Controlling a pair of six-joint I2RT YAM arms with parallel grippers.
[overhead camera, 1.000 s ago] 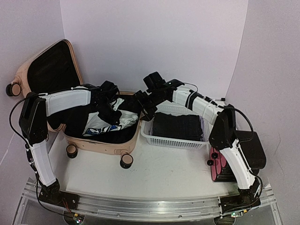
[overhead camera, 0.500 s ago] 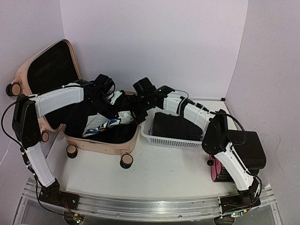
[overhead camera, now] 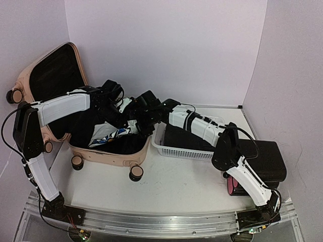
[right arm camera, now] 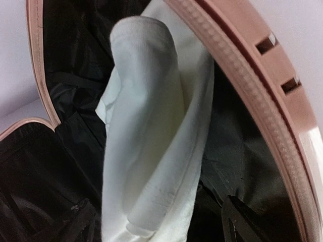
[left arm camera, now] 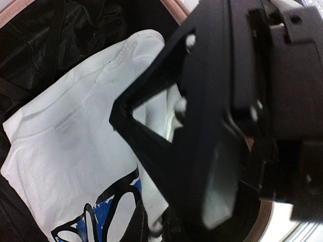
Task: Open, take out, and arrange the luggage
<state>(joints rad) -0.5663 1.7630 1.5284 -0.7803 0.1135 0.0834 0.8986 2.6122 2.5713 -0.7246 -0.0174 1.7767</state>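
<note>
The left arm (overhead camera: 63,108) and the right arm (overhead camera: 194,123) have smooth white shells on the long links, with black, blocky joints between them. A thin black cable (overhead camera: 4,135) makes a loop beside the left arm. The right pincer (right arm camera: 159,226) has dark, pointed fingers.

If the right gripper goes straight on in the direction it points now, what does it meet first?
Probably the bunched white cloth T-shirt inside the open pale pink hard-shell suitcase; its fold stands right ahead of the open right gripper. Depth is hard to judge.
</note>
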